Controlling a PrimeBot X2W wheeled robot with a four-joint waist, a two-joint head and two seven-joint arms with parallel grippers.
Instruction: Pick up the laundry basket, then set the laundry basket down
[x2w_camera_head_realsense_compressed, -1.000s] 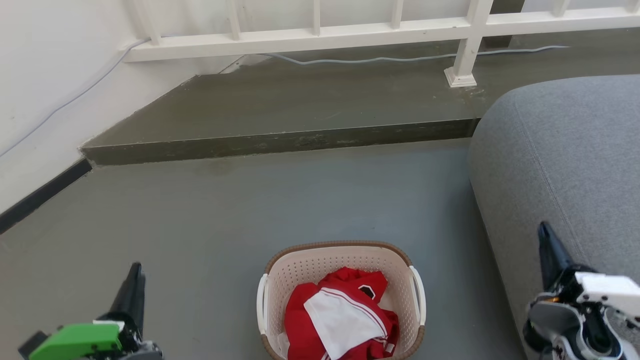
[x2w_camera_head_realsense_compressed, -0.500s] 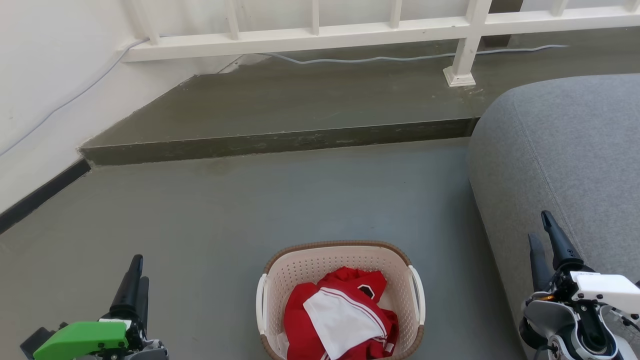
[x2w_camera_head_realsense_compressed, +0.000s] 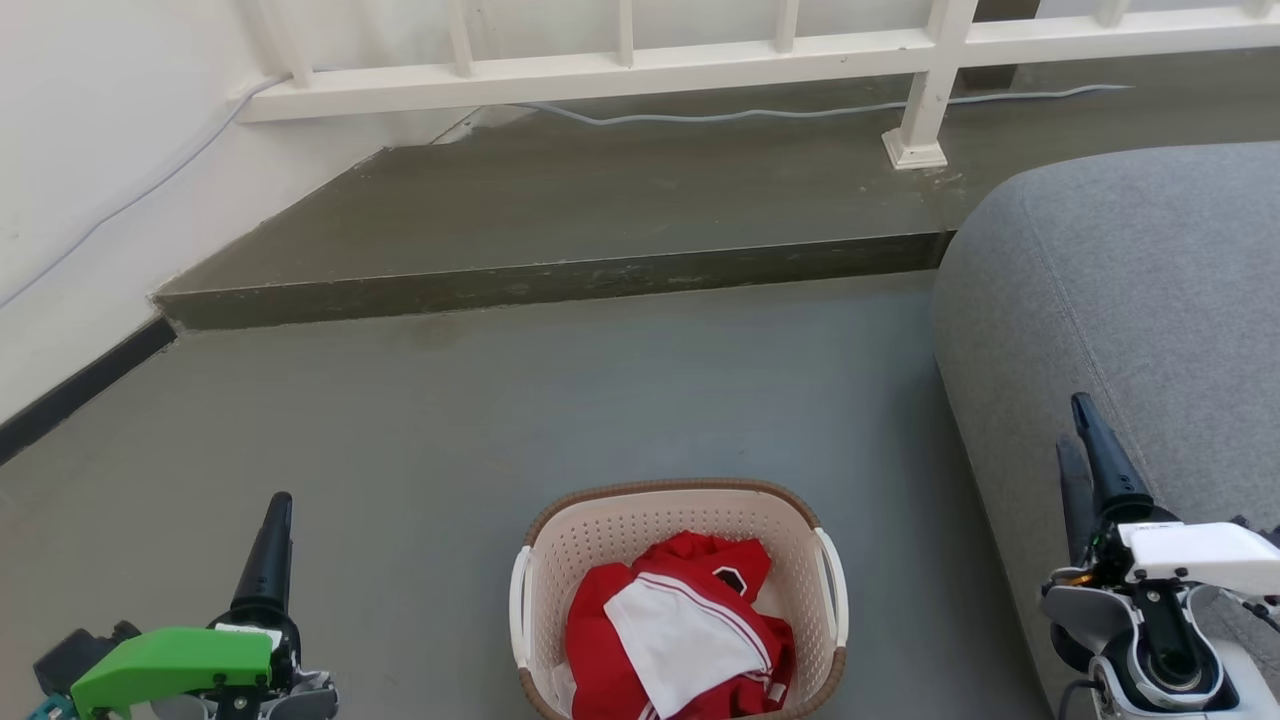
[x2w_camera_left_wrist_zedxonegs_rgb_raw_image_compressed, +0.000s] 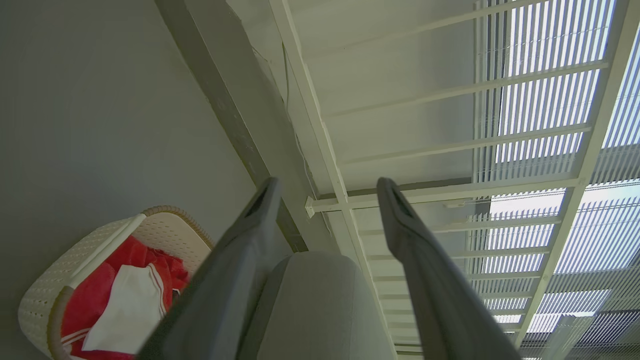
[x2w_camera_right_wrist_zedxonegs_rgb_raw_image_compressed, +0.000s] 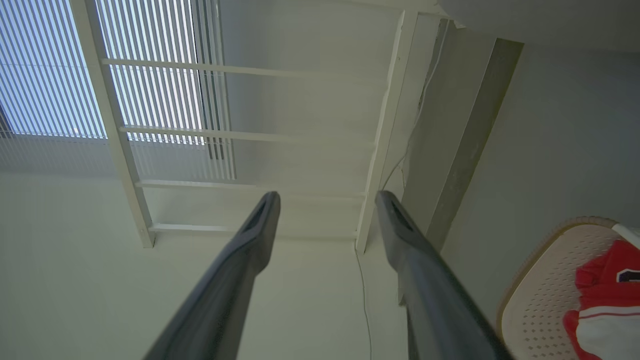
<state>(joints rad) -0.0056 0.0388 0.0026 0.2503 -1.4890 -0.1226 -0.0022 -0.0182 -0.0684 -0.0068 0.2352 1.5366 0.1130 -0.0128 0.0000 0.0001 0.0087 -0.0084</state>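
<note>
The left pincer (x2w_camera_left_wrist_zedxonegs_rgb_raw_image_compressed: 328, 185) stood spread, its two dark fingers (x2w_camera_left_wrist_zedxonegs_rgb_raw_image_compressed: 240, 260) apart with nothing between them, low at the left over the grey floor (x2w_camera_head_realsense_compressed: 600, 400). The right pincer (x2w_camera_right_wrist_zedxonegs_rgb_raw_image_compressed: 327, 196) was spread likewise and empty, just beside the grey sofa (x2w_camera_head_realsense_compressed: 1130, 290). Between them, apart from both, the laundry basket (x2w_camera_head_realsense_compressed: 620, 530) sat on the floor, holding a red and white garment (x2w_camera_head_realsense_compressed: 680, 630). Beyond lay a raised step (x2w_camera_head_realsense_compressed: 560, 285) and a white railing (x2w_camera_head_realsense_compressed: 620, 70) with a pale cable (x2w_camera_head_realsense_compressed: 750, 113) along its foot.
</note>
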